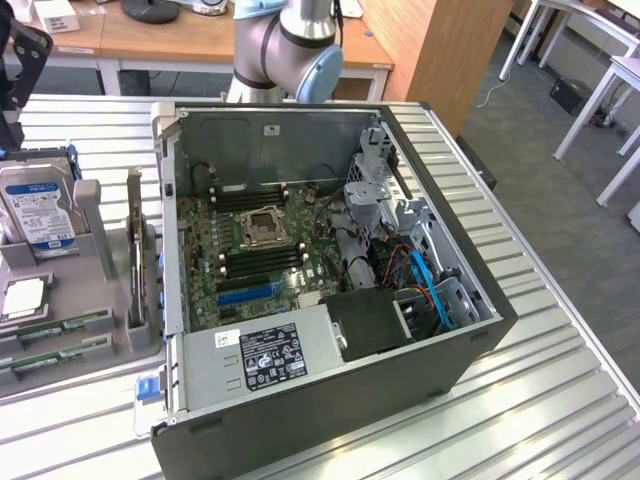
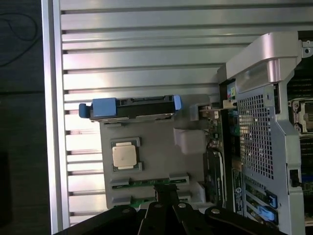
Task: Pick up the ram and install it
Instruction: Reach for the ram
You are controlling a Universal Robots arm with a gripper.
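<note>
Hovering over the ram (image 2: 138,182) with jaws clenched and empty, you risk jabbing the stick or its tray (image 2: 156,152) if you descend unopened.

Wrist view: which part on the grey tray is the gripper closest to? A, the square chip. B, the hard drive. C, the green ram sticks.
C: the shut gripper is right at the ram sticks, while the chip and hard drive lie farther along the tray.
</note>
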